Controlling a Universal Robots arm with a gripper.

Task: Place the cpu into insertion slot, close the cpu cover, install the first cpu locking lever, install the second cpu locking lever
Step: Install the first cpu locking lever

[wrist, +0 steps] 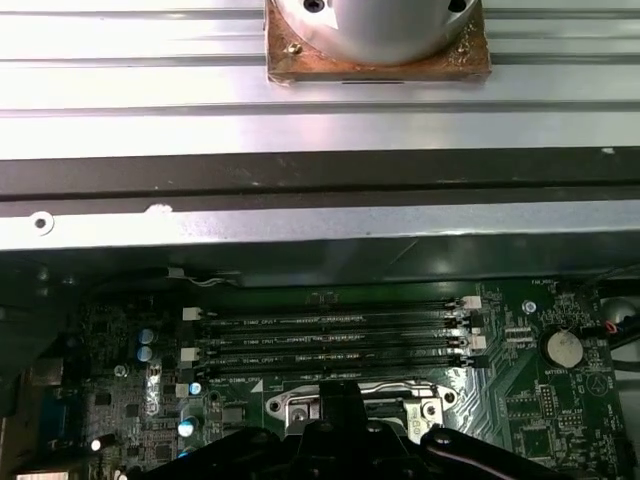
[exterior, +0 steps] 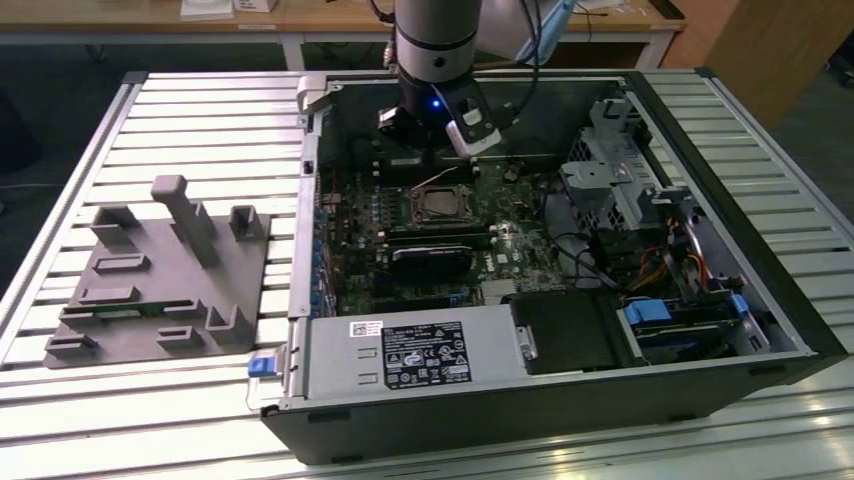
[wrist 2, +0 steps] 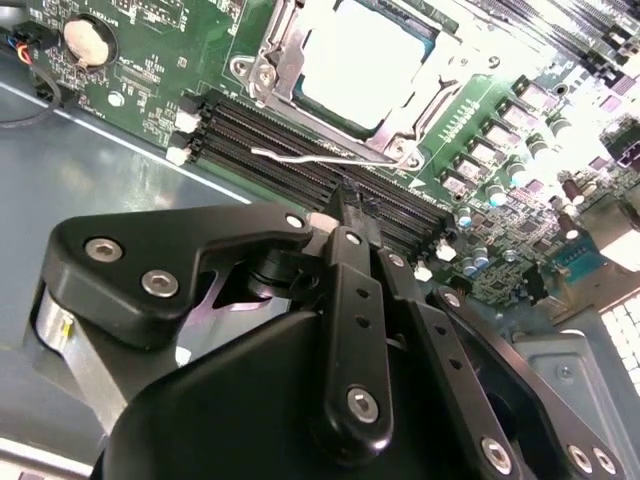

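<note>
The cpu [wrist 2: 365, 65] lies flat in its socket on the green motherboard, silvery face up, and it also shows in the exterior view [exterior: 439, 207]. The cpu cover [wrist 2: 283, 50] lies down around it, so its frame borders the chip. One thin silver locking lever [wrist 2: 300, 157] stands free along the socket's edge, over the memory slots. My gripper [wrist 2: 348, 205] is shut, its tips close against that lever beside the socket. I cannot tell whether they touch it. In the exterior view the gripper [exterior: 427, 168] hangs just behind the socket.
Black memory slots [wrist: 330, 335] run between the socket and the case wall. A coin battery [wrist 2: 85, 40] sits near the socket. The power supply [exterior: 414, 355] and drive cage [exterior: 627, 170] crowd the case. A grey fixture [exterior: 160, 270] stands on the table at the exterior view's left.
</note>
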